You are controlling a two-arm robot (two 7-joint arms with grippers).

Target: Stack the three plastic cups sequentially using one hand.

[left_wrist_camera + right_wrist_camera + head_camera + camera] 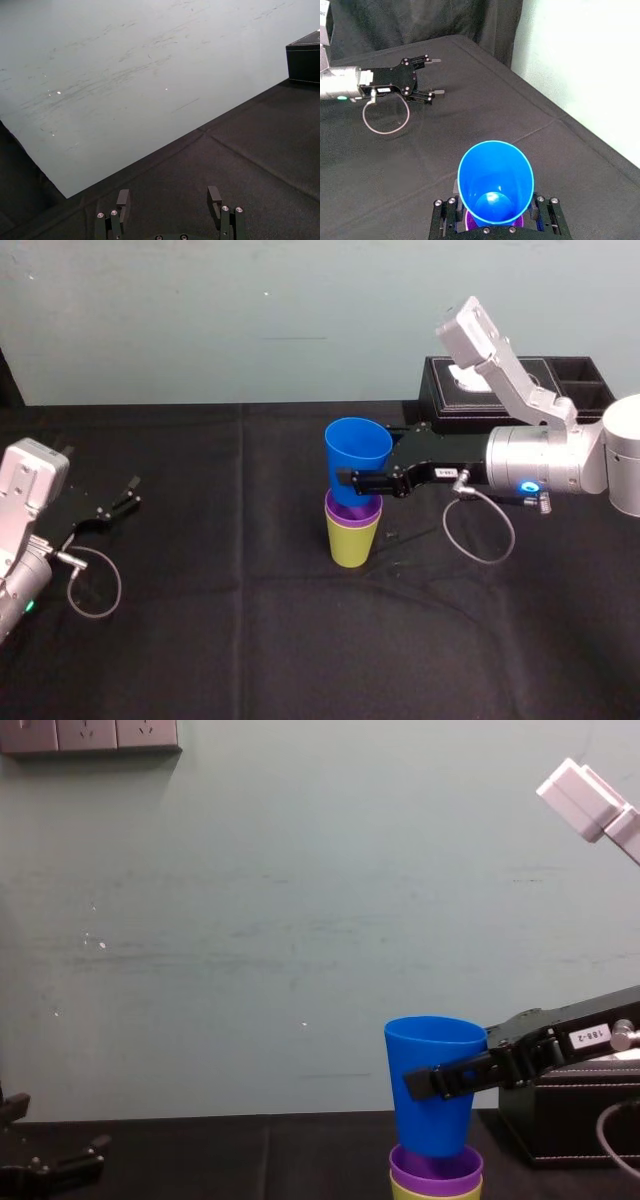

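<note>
The right gripper carries a small white label on its black body; from the chest view it reads what looks like "188-2". In the head view the same label is too small to read. No other writing can be made out on the cups or on the black tissue box.

The lime-green cup stands upright on the black tabletop, mouth up. The purple cup is nested inside it, also mouth up, so that just its upper band shows above the green rim. The blue cup is directly above both, mouth up and long axis close to vertical, leaning slightly. Its base is just inside the purple cup's mouth, while most of its body stands clear above.

The right gripper reaches in from the right of the lime-green cup and is clamped on the blue cup's wall about halfway up, one finger on each side. The tissue box sits behind and to the right of the lime-green cup, against the pale wall.

The left gripper lies low over the tabletop well to the left of the lime-green cup, fingers spread wide and holding nothing.
</note>
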